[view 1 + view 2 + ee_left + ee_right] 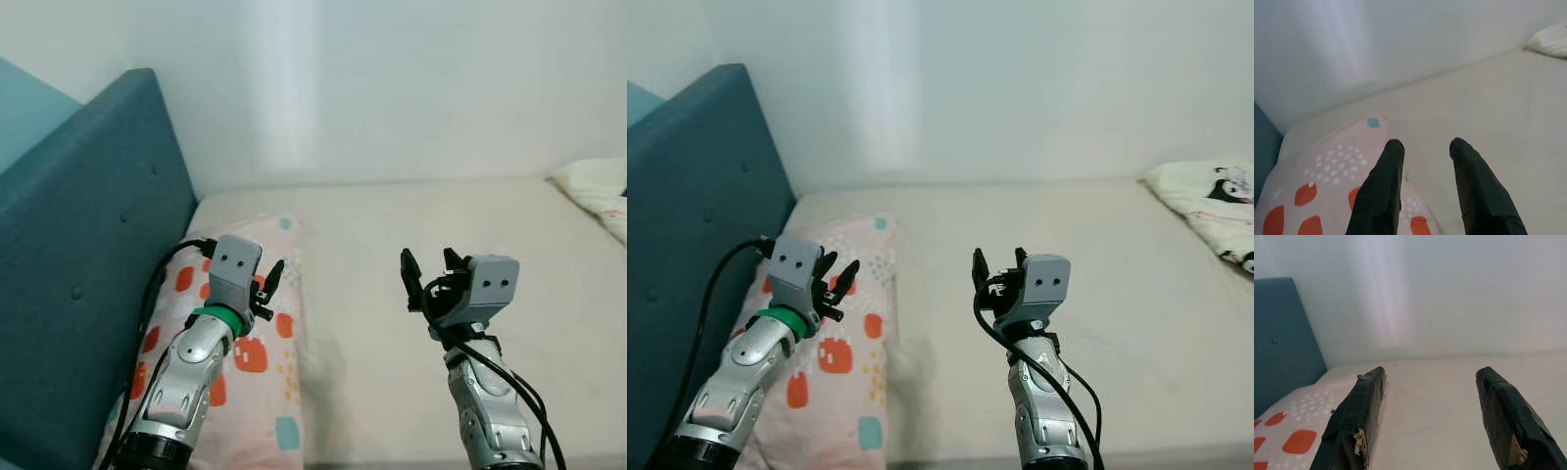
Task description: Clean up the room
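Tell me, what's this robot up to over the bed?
It is standing at a bed with both arms raised over it, holding nothing. The left gripper is open above a pink pillow with orange and teal spots, which lies beside the teal headboard. The right gripper is open over the bare mattress. A white patterned blanket sits at the far right of the bed.

Two open end effectors, left end effector (837,281) and right end effector (1000,270), above bed (1097,294).
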Available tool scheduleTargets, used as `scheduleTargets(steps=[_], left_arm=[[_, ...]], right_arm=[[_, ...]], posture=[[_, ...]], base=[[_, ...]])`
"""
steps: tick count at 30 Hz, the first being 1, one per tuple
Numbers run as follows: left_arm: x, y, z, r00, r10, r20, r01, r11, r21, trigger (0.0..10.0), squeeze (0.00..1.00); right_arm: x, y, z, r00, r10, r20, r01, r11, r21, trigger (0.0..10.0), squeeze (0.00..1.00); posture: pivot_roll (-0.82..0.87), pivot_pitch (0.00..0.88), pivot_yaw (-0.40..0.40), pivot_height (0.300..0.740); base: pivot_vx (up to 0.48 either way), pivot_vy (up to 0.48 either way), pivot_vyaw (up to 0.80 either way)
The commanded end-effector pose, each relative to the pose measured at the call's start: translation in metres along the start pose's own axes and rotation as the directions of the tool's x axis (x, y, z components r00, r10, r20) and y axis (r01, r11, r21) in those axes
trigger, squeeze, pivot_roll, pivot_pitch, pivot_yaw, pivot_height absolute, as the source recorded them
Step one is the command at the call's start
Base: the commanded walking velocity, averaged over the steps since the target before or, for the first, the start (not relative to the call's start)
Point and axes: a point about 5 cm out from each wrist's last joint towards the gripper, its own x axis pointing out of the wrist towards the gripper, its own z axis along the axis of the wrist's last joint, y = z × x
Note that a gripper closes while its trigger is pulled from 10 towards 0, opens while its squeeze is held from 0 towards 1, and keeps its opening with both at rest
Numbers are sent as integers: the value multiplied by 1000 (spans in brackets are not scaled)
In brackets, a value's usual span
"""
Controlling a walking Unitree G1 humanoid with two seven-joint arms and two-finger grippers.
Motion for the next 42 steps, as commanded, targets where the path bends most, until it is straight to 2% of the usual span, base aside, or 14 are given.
scheduleTargets(steps=[1,28,42], left_arm=[[-2,2,-5,1000,3,-14,-3,1000,0,10000,0],[-3,0,-5,1000,-8,-16,8,1000,-6,10000,0],[-4,-1,-6,1000,-11,-19,11,1000,-8,10000,0]], right_arm=[[-3,2,-5,1000,1,-18,-1,1000,0,10000,0],[-7,1,-9,999,-4,-34,3,1000,-1,10000,0],[-11,3,-10,999,-2,-39,2,1000,4,10000,0]], posture=[[-180,0,121,740],[-183,0,125,740],[-185,2,128,740]], base=[[0,-296,0],[0,-298,0],[0,-407,0]])
